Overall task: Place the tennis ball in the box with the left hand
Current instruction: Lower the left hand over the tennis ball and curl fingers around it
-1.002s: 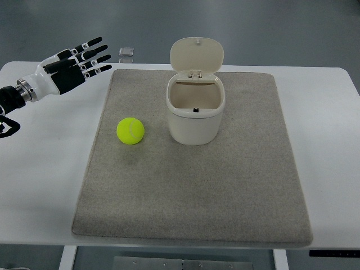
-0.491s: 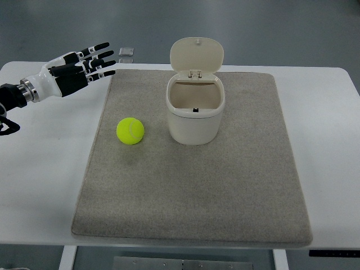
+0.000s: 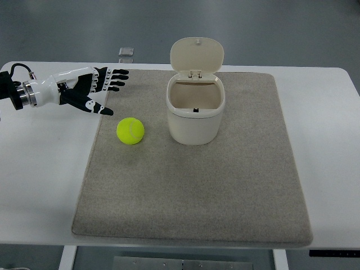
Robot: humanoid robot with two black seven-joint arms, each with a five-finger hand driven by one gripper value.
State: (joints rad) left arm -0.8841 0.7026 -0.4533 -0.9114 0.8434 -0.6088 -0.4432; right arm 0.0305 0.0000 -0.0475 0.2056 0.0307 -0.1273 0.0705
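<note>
A tennis ball (image 3: 130, 131) rests on a grey mat (image 3: 191, 185), at nine o'clock from an open-lidded box (image 3: 195, 112). The robot's left hand (image 3: 84, 90), fingers spread and empty, hovers at ten o'clock from the ball, seemingly readying a grasp.

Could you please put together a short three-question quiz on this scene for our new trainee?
1. True or false: the tennis ball already lies inside the box.
2. The box's lid is: A) closed, B) flipped open, C) lying on the mat.
3. Which hand is in view, and what does it hold?

Key:
1. False; the ball sits on the mat, to the picture's left of the box.
2. B.
3. The left hand, fingers spread, holding nothing, up and to the left of the ball.
</note>
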